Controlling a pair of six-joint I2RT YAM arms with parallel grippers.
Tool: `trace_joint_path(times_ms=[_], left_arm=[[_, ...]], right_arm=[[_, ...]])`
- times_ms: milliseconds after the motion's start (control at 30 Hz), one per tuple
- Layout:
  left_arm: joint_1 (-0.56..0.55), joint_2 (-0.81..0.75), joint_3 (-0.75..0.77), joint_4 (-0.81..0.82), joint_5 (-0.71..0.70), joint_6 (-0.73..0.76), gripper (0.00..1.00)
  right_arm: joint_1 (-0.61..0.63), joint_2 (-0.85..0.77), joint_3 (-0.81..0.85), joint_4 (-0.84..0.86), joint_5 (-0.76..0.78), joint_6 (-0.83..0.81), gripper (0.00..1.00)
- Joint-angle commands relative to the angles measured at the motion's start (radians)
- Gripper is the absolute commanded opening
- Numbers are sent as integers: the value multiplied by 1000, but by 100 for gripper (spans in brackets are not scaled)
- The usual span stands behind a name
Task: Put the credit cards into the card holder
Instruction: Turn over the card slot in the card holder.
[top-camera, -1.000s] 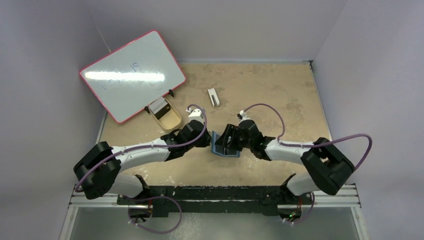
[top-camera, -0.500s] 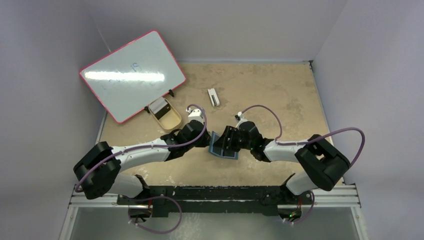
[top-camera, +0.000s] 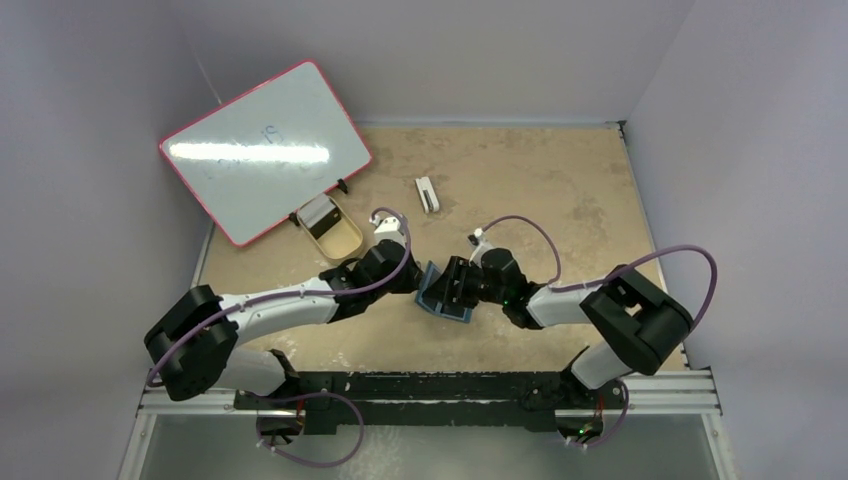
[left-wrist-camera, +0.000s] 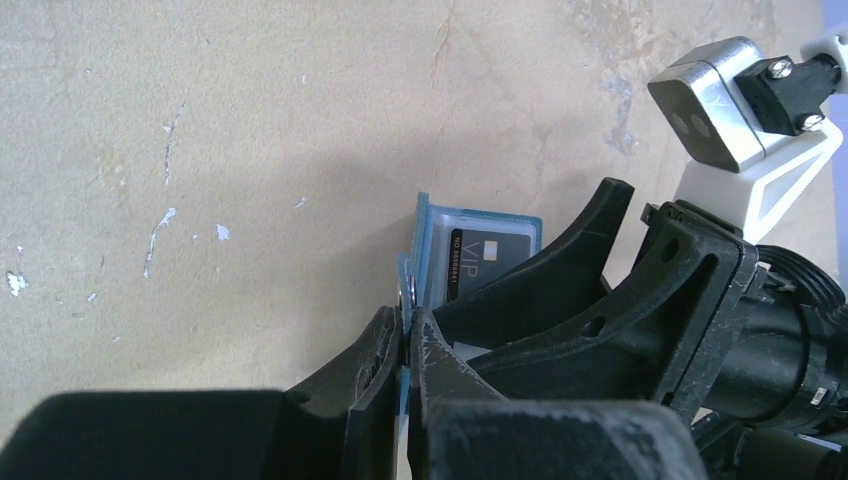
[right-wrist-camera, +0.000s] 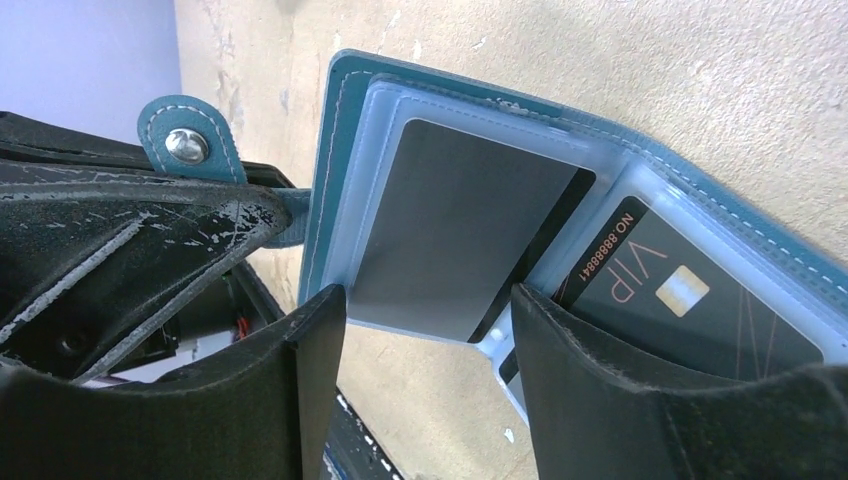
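Left gripper (left-wrist-camera: 405, 345) was clamped tight on the edge of the teal card holder (right-wrist-camera: 345, 120), right by the snap tab (right-wrist-camera: 187, 146). It held the holder open between the two arms, over the near-middle of the table (left-wrist-camera: 250, 120). Right gripper (right-wrist-camera: 428, 297) had its jaws spread fairly wide, one on each side of the free end of a grey card (right-wrist-camera: 460, 220) that was only partway into a clear sleeve. Couldn't tell if it was actually pinching the card or just straddling it.

My take on doing this bit well: line the card up with the sleeve's sides and push straight along its length, slowly, so a corner doesn't catch the plastic lip. The left side needs a firm hold, since the holder looked floppy and would probably fold away under a push.

Looks-wise: teal leather-ish cover with pale stitching, frosted clear pockets inside, round metal snap. A black VIP card (right-wrist-camera: 690, 310) sat in the neighbouring pocket and looked well seated. The grey one was plain apart from a black stripe along one edge.
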Motion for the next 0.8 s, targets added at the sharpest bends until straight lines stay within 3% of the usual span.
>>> trace_joint_path(times_ms=[0, 400, 767], left_arm=[[-1, -42, -2, 52, 11, -35, 0], [0, -46, 1, 48, 22, -56, 0], [-1, -49, 23, 9, 5, -38, 0]], right_arm=[[4, -46, -4, 41, -17, 9, 65], [4, -90, 81, -197, 152, -51, 63], [4, -96, 114, -281, 192, -67, 60]])
